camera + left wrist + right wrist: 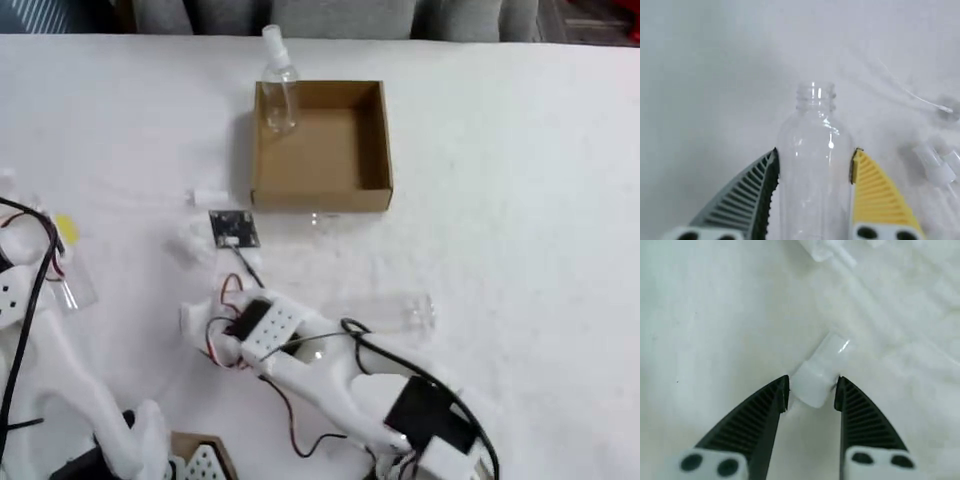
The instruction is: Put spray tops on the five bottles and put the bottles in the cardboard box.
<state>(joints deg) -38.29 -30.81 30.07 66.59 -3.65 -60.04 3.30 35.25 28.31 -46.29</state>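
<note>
Capping is in hand: the left gripper (815,160) clamps an uncapped bottle (815,125), the right gripper (811,387) pinches a spray top (821,371) lying on the surface (700,315), which likely next needs lifting and aligning over the neck.

The bottle (812,125) between the left claw (815,152)'s fingers is cut off at its base by the frame edge.

Left pincer (815,156) clamps a bottle (815,125), right pincer (811,386) a spray top (829,356).
</note>
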